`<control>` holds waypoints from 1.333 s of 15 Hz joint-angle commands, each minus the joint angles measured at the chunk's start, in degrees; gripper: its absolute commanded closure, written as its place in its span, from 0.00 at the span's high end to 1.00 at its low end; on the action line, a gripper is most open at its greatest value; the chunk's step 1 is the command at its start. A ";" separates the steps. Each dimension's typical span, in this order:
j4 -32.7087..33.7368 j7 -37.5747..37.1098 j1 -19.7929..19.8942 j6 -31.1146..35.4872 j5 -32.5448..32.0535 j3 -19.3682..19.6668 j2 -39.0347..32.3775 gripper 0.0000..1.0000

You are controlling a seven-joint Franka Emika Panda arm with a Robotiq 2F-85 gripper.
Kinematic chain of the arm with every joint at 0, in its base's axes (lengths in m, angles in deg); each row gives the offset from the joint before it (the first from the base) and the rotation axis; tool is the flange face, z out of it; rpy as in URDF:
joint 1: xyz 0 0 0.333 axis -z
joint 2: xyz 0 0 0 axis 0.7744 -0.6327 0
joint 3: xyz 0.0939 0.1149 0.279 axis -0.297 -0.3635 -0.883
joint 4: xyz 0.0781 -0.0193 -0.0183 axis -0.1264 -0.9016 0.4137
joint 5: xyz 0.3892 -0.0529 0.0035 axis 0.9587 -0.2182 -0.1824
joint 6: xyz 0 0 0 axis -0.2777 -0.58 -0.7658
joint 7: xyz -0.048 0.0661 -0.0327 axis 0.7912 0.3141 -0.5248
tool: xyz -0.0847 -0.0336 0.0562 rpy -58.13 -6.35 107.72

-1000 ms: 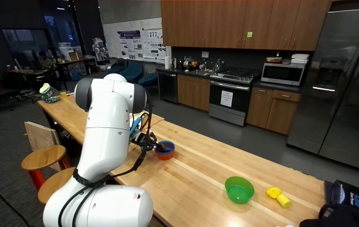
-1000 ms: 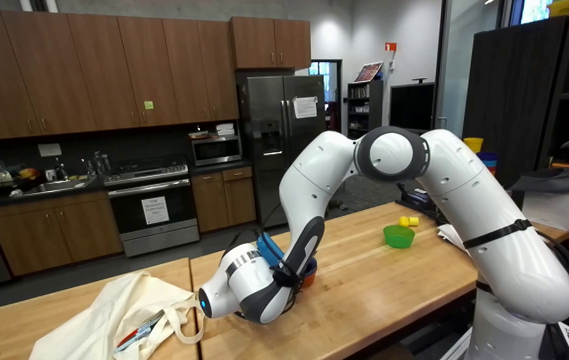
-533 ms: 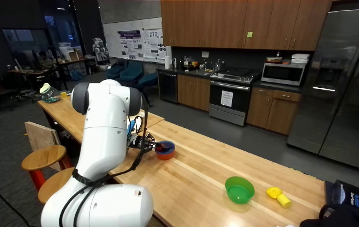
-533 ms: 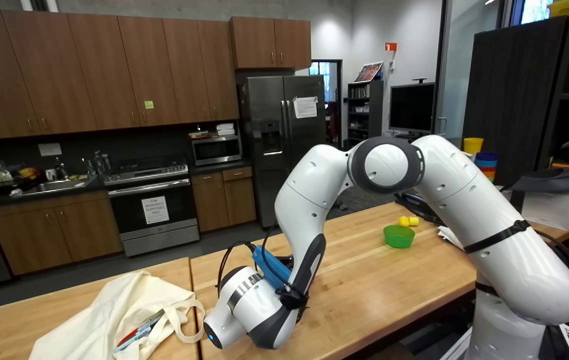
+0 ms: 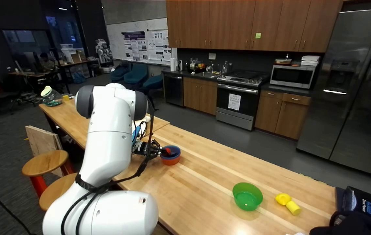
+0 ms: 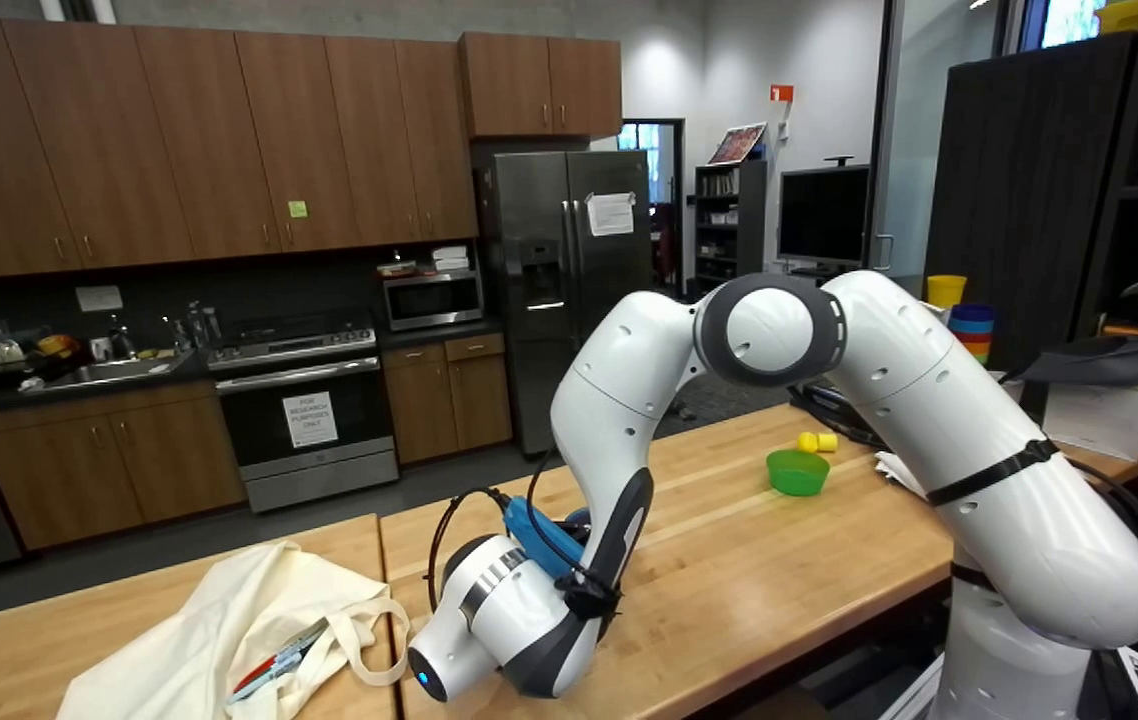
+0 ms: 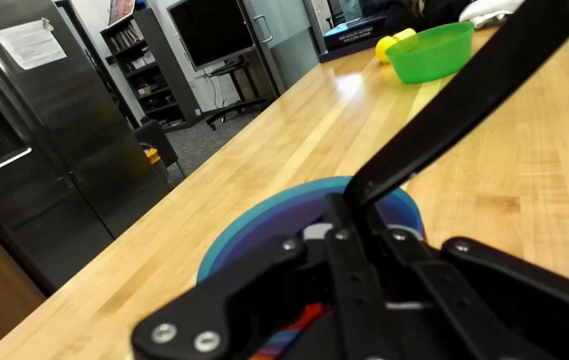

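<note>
One black thing point(image 7: 454, 111) in claw point(image 7: 356, 211), end cut off; blue bowl point(image 7: 282, 210) partly hidden

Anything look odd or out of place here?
Two oddities: the cream bag lies slumped, red and gray items poking out; and a long black strip, hard to identify, juts askew from the gripper at the blue bowl.

The arm point(image 6: 769, 330) arches to a low wrist point(image 6: 521, 615) and gripper point(image 7: 355, 212), 2 fingers point(image 7: 342, 250) close together.

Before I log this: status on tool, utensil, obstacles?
Tool shut on black utensil, full extent unclear. Blue bowl close ahead, partly hidden in wrist view. Green bowl stands apart.
</note>
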State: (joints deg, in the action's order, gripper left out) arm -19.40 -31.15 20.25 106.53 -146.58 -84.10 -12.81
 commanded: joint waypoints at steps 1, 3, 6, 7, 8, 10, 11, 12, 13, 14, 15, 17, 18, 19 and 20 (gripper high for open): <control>-2.31 1.00 2.41 4.60 0.21 -1.29 2.75 0.02; -2.68 0.53 2.81 5.74 0.56 -1.52 3.35 0.02; -3.00 0.33 3.50 7.76 1.15 -1.75 4.35 0.02; -2.99 -0.04 3.90 8.72 2.06 -1.96 4.60 0.02; -3.08 0.11 4.22 9.61 2.68 -2.06 4.93 0.02; -3.01 0.43 5.00 11.39 4.50 -2.26 5.78 0.02; -2.97 0.47 5.18 11.99 5.25 -2.21 6.12 0.02; -3.02 0.48 5.37 12.54 6.00 -2.10 6.57 0.02; -3.04 0.48 5.49 13.18 6.63 -2.00 6.95 0.02; -3.14 0.50 5.61 13.73 7.22 -1.88 7.30 0.02; -3.17 0.43 5.66 14.16 7.66 -1.76 7.56 0.02; -3.24 0.52 5.74 14.90 8.31 -1.54 8.08 0.02; -3.24 0.60 5.74 15.12 8.55 -1.43 8.25 0.02; -3.22 0.56 5.76 15.40 8.80 -1.39 8.30 0.02; -3.26 0.52 5.78 15.60 9.04 -1.34 8.42 0.02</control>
State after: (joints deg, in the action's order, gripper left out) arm -20.62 -31.12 25.11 117.92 -139.66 -85.41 -5.75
